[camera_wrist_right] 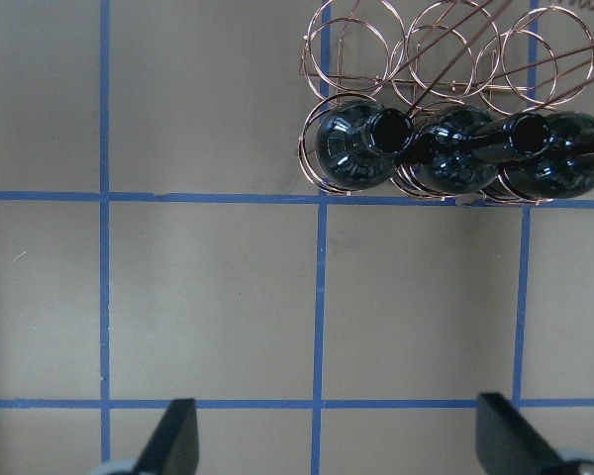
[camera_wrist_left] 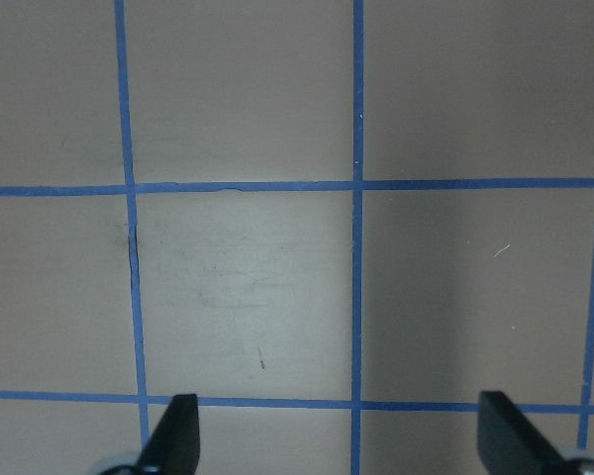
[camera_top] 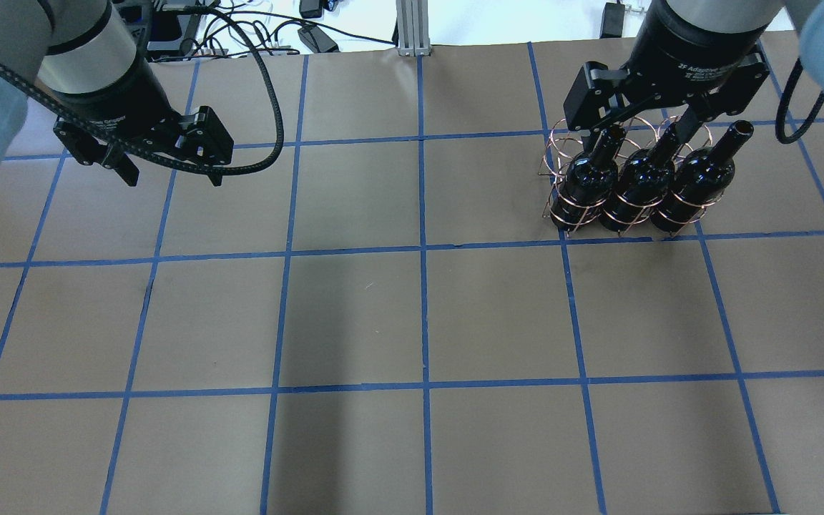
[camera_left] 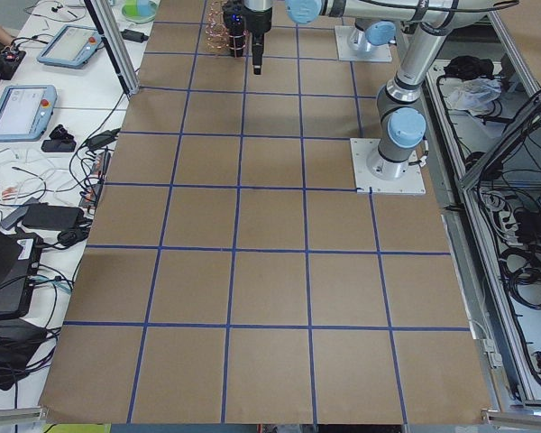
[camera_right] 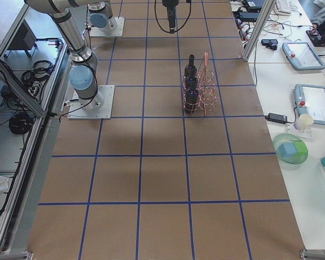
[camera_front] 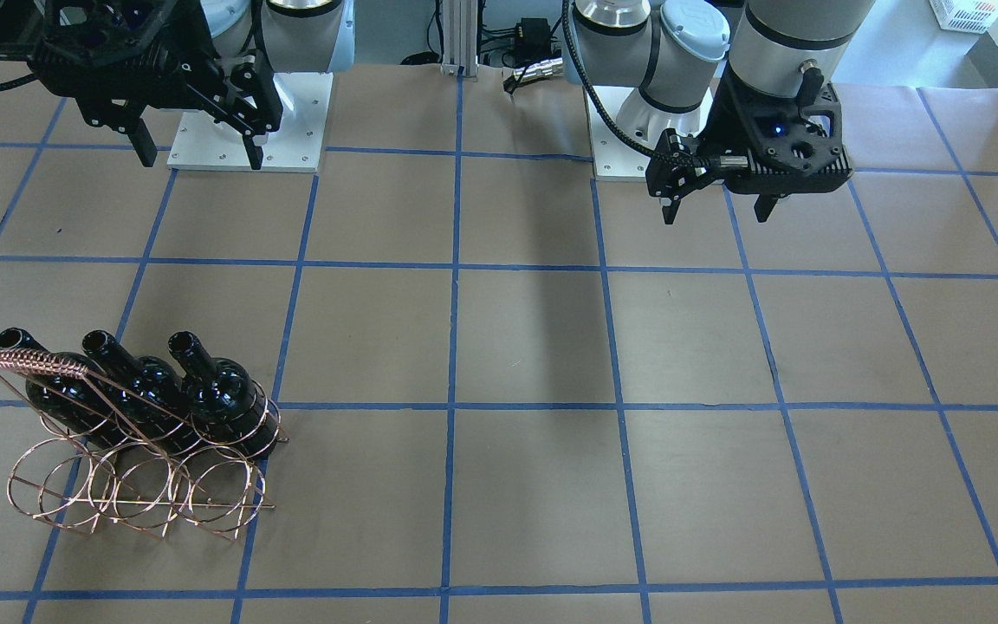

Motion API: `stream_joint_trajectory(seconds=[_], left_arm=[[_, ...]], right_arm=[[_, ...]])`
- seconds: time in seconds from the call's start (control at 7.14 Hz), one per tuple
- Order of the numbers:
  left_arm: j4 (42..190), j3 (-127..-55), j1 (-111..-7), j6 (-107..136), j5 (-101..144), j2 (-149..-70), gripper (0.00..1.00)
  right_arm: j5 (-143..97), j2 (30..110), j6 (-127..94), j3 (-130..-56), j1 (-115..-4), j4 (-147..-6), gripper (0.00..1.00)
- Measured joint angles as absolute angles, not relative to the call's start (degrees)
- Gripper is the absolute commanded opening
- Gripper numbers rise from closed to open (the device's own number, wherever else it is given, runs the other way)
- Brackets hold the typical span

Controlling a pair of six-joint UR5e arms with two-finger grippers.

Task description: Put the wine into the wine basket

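The copper wire wine basket stands on the table and holds three glossy black wine bottles side by side in its rings, necks tilted up. In the overhead view the bottles sit at the far right with my right gripper above their necks, touching none. The right wrist view shows the bottles well beyond the open, empty fingers. My left gripper is open and empty over bare table at the far left, as the left wrist view shows.
Brown paper with a blue tape grid covers the table. The two arm bases stand at the robot's edge. Side benches with tablets, cables and a green bowl lie off the table.
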State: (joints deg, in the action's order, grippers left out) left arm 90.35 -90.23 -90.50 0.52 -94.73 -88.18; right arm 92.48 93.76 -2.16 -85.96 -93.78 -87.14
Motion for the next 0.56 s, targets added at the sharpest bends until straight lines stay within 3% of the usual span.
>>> stream_joint_trajectory(seconds=[0.56], left_arm=[[90.4,-90.3,-90.5,0.5,-94.8,-88.2,1.00]], right_arm=[[94.7,94.0,-1.7,-86.0,-93.8,-86.9,1.00]])
